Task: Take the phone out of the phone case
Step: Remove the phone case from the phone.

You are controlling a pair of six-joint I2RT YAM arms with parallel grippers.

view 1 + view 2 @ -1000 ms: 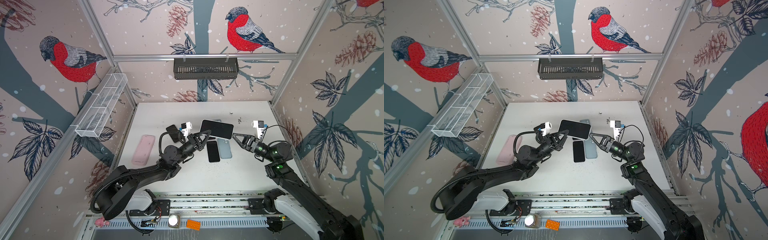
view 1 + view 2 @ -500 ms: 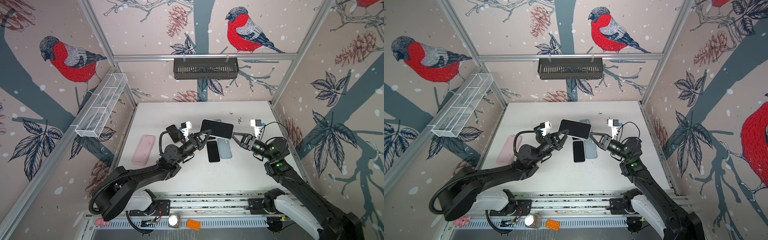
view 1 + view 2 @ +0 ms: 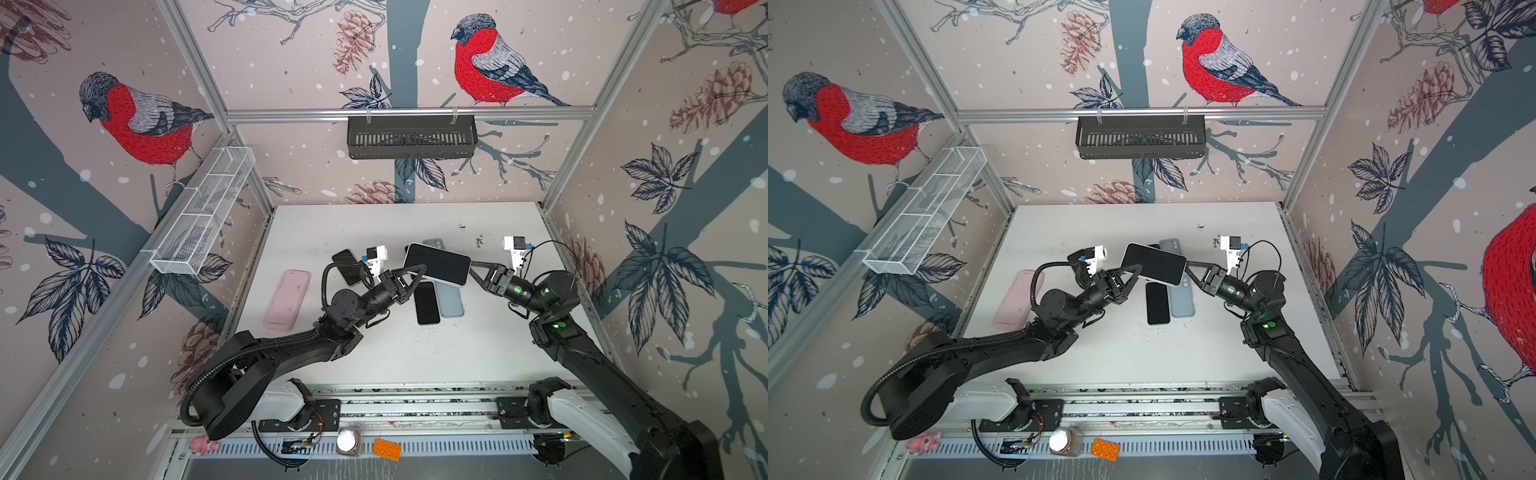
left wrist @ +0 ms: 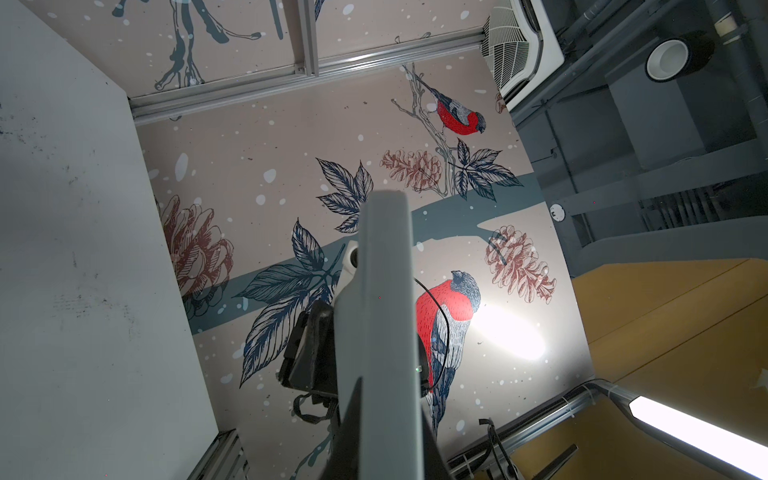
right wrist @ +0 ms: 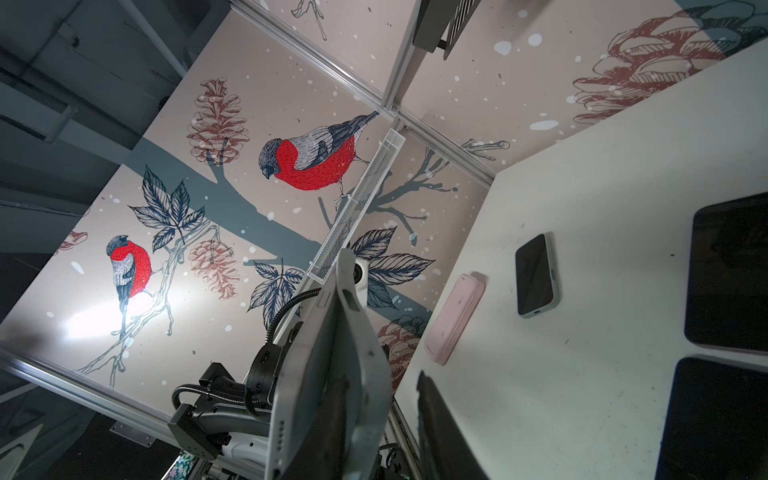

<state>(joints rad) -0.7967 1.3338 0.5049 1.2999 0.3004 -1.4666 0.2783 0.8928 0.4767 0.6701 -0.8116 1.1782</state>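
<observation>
Evenly bright top views; white glare on wall panel (image 4: 509, 338).

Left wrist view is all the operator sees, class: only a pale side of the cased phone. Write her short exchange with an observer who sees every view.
Operator: Which way does its screen face?
Observer: Up: the cased phone shows its dark screen in both top views; the left gripper holds it in the air.
Operator: What lies beneath it?
Observer: A black phone and a blue-grey phone, side by side on the table; in both top views the cased phone overlaps the blue-grey one.
</observation>
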